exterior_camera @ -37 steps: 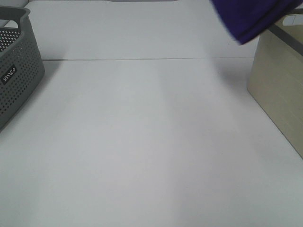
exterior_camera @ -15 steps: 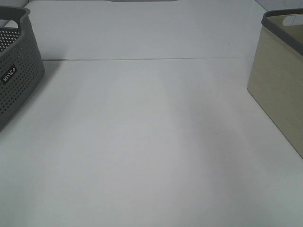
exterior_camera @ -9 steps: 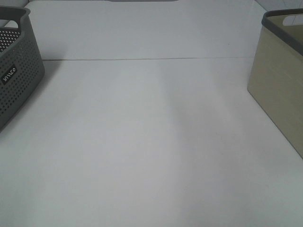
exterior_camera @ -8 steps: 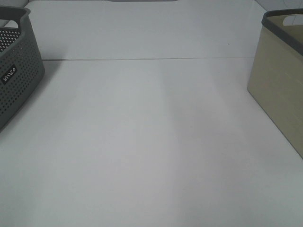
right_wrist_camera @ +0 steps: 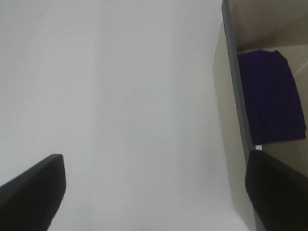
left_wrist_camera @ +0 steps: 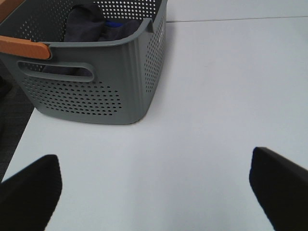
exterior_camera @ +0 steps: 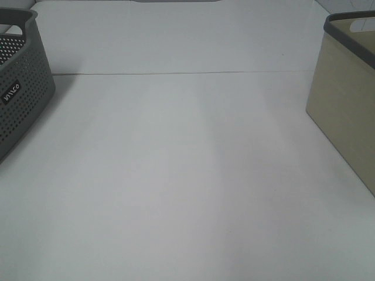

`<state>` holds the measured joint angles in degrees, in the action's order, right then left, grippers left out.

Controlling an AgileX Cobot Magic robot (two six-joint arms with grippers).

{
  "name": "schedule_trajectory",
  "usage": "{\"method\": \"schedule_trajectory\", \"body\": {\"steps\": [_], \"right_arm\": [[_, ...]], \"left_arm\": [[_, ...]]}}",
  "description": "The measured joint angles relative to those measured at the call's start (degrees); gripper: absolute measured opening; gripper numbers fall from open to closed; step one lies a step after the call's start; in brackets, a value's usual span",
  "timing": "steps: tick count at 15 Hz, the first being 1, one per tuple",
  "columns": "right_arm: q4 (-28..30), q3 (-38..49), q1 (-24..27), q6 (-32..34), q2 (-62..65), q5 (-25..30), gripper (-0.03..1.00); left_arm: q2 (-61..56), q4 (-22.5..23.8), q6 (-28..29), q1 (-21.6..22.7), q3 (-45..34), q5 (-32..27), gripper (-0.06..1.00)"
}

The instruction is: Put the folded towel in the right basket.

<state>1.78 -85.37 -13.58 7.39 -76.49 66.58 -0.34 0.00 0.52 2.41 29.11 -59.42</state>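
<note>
The folded towel (right_wrist_camera: 272, 96) is dark purple and lies flat on the floor of the beige right basket (right_wrist_camera: 228, 139). That basket also shows at the right edge of the high view (exterior_camera: 345, 111), where the towel is hidden by its wall. My right gripper (right_wrist_camera: 154, 190) is open and empty, high above the table beside the basket. My left gripper (left_wrist_camera: 154, 190) is open and empty above the table, near the grey perforated left basket (left_wrist_camera: 96, 91). Neither gripper shows in the high view.
The grey left basket (exterior_camera: 20, 88) holds dark clothes (left_wrist_camera: 91, 26) and has an orange handle (left_wrist_camera: 24, 47). A seam (exterior_camera: 176, 74) runs across the white table at the back. The table's left edge (left_wrist_camera: 17, 144) lies beside the grey basket.
The purple towel was held above the right basket's rim at the top right earlier; it has gone from the high view and lies in the basket. My right gripper has since opened and moved sideways.
</note>
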Motion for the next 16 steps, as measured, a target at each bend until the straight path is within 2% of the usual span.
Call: {"method": "schedule_trajectory", "body": {"steps": [4,7,8,10,12,16], "right_arm": [[-1.3,26.0,0.0,0.0,23.7,-2.3,0.97],[-1.3,38.1,0.0,0.0,35.9,-2.3,0.97],[-1.3,46.5,0.0,-0.1,45.8,-2.3,0.97],[-1.3,54.0,0.0,-1.6,54.7,-2.6,0.97],[-1.3,58.7,-0.1,-3.6,63.5,-2.6,0.97],[-1.3,59.1,-0.1,-4.3,75.8,-3.6,0.97]], "left_arm": [[0.0,0.0,0.0,0.0,0.0,0.0,0.99],[0.0,0.0,0.0,0.0,0.0,0.0,0.99],[0.0,0.0,0.0,0.0,0.0,0.0,0.99],[0.0,0.0,0.0,0.0,0.0,0.0,0.99],[0.0,0.0,0.0,0.0,0.0,0.0,0.99],[0.0,0.0,0.0,0.0,0.0,0.0,0.99]]}}
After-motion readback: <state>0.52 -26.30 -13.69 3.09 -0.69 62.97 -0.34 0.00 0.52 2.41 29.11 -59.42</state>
